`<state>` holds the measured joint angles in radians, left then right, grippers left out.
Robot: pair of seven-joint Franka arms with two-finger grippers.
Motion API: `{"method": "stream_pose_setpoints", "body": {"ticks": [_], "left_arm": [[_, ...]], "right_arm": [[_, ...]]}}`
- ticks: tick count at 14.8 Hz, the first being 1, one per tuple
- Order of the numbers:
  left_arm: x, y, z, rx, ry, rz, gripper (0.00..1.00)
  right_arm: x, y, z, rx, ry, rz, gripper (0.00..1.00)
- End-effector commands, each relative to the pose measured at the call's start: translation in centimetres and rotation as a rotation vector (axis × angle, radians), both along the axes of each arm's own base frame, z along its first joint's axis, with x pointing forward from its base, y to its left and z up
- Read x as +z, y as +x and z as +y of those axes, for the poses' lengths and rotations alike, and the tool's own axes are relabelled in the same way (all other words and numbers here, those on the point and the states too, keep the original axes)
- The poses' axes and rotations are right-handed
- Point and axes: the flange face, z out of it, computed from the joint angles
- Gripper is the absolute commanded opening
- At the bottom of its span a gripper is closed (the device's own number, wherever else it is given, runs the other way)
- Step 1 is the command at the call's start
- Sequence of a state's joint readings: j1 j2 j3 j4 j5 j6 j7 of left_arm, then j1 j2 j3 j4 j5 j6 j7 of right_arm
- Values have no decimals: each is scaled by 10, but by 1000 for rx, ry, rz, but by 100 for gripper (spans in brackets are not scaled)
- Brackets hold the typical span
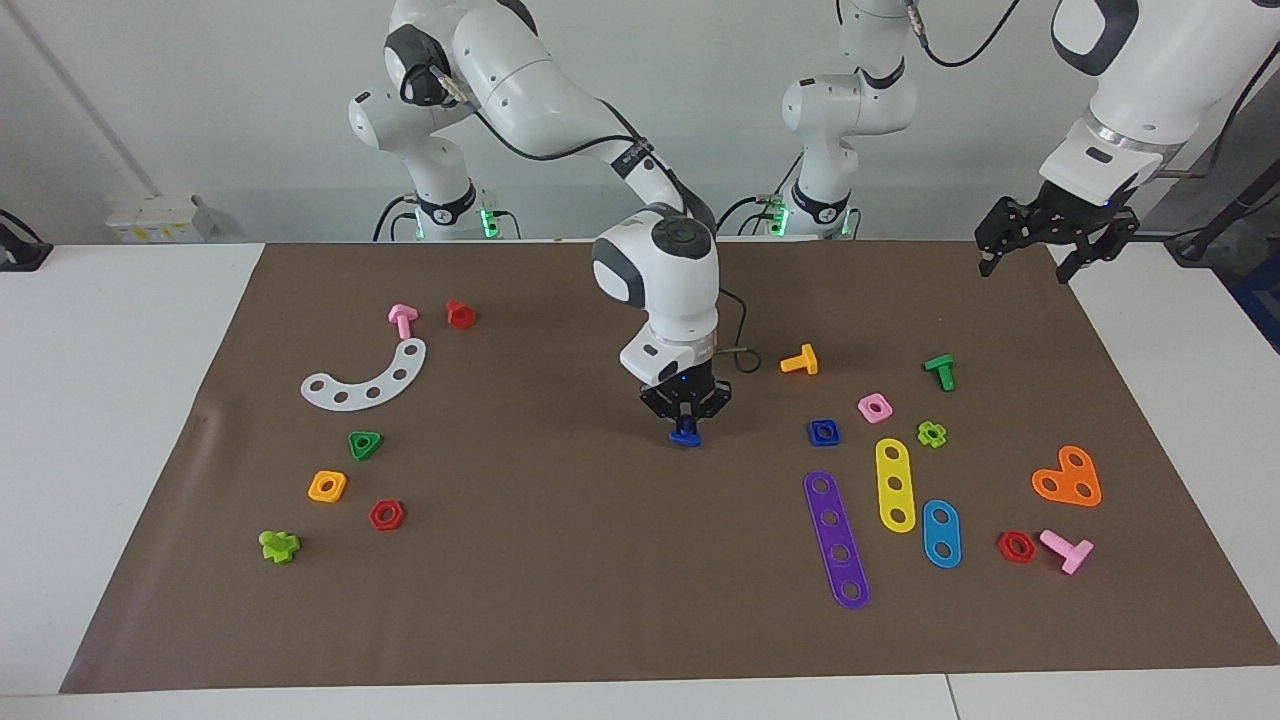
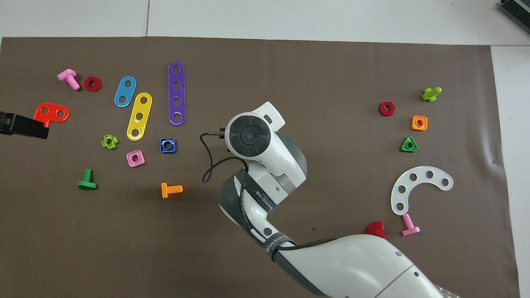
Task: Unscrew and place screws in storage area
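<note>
My right gripper (image 1: 685,428) points straight down over the middle of the brown mat and is shut on the stem of the dark-blue bolt (image 1: 685,437), whose flat head is at or just above the mat. In the overhead view the right arm's wrist (image 2: 250,136) hides both. The storage area is the patch toward the right arm's end around the white curved strip (image 1: 365,380) (image 2: 418,188), with the green triangular nut (image 1: 365,444), orange square nut (image 1: 327,486) and red hexagonal nut (image 1: 386,514). My left gripper (image 1: 1027,262) waits open and empty, raised over the mat's edge at the left arm's end.
Toward the left arm's end lie a blue square nut (image 1: 824,432), purple (image 1: 836,540), yellow (image 1: 895,484) and blue (image 1: 941,533) strips, an orange bolt (image 1: 800,361) and a green bolt (image 1: 940,371). A pink bolt (image 1: 402,320) and a red piece (image 1: 460,314) lie beside the white strip.
</note>
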<state>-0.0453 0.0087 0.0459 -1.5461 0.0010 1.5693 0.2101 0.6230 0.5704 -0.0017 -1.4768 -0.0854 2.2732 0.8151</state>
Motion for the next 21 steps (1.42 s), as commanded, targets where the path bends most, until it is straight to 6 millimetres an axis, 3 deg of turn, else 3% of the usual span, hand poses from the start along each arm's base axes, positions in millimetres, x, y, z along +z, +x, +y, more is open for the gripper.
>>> {"method": "stream_pose_setpoints", "body": {"ticks": [1,3,6,8,11,15,21], "left_arm": [[2,-5,4,1,-15,10,100],[2,-5,4,1,-15,10,100],[2,-5,4,1,-15,10,100],[2,-5,3,-1,-15,10,100],[2,-5,3,-1,-15,10,100],[2,-5,4,1,-15,10,100],[2,-5,3,-1,-15,10,100]], "right_arm": [[84,18,-81,-32,-21,-27,0],[101,19,-149,-18,-70,10,0],[91,10,-246,30,-101,28,0],[68,3,-289,50,-113,28,0],[15,-17,-352,88,-129,12,0],[-28,-34,-376,77,-122,-14,0],[-45,-32,-384,56,-99,-30,0]]}}
